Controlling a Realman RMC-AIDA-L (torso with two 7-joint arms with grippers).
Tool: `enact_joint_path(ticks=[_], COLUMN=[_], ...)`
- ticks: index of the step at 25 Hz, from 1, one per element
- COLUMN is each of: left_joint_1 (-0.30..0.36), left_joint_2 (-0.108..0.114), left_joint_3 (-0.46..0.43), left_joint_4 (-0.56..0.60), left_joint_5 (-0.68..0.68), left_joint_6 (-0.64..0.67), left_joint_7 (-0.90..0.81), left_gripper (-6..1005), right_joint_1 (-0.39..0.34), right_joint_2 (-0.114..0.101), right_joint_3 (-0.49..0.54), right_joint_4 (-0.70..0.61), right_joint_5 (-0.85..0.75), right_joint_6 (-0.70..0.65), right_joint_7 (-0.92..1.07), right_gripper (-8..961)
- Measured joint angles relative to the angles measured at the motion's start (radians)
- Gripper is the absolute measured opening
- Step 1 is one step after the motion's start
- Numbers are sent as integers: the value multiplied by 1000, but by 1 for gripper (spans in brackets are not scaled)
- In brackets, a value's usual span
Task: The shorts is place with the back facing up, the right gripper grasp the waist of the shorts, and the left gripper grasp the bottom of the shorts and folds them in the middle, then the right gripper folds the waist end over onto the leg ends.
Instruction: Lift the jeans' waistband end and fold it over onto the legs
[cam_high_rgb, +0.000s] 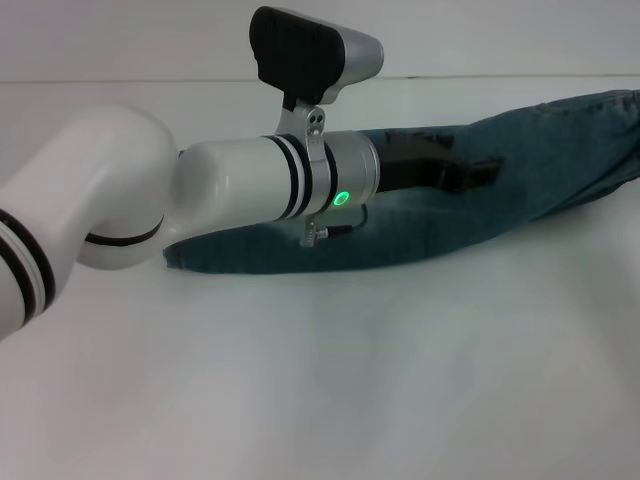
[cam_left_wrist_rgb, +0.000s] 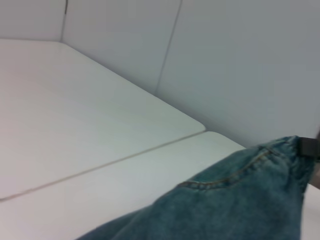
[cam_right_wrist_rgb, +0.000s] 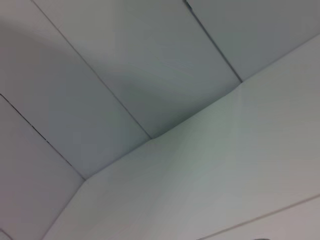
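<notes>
The blue denim shorts (cam_high_rgb: 480, 215) lie as a long narrow strip across the white table, from the middle left to the far right edge of the head view. My left gripper (cam_high_rgb: 470, 173), black on a silver wrist with a green light, hovers low over the middle of the strip and points right. In the left wrist view the denim (cam_left_wrist_rgb: 235, 200) with a curved pocket seam rises to a peak beside a dark sliver (cam_left_wrist_rgb: 311, 148) at the picture's edge; that sliver is the tip of a gripper, but I cannot tell which one. Nor can I tell whether the right gripper holds the denim's peak. Waist and leg hems cannot be told apart here.
The white table (cam_high_rgb: 330, 380) stretches in front of the shorts. Pale wall panels (cam_left_wrist_rgb: 240, 60) close the table's far side. My left arm's white elbow (cam_high_rgb: 90, 210) fills the left of the head view. The right wrist view holds only table top and wall panels (cam_right_wrist_rgb: 125, 75).
</notes>
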Motion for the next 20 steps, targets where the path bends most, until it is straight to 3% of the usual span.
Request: enact_joint_path(ticks=[7, 14, 20], left_joint_1=[-27, -75, -109], left_joint_2=[0, 0, 0], left_joint_3=[89, 277, 402], left_joint_4=[-23, -38, -47], left_joint_5=[-3, -5, -5], left_joint_6=[-131, -311, -389], left_joint_7=[-39, -151, -230], left_gripper=[694, 370, 133], right_joint_1=[5, 6, 9], right_joint_2=[-1, 0, 9], right_joint_3=[0, 0, 0], right_joint_4=[-23, -73, -141], right_joint_5=[0, 0, 0], right_joint_6=[-16, -49, -84], right_joint_7=[15, 47, 94], right_gripper=[42, 44, 45])
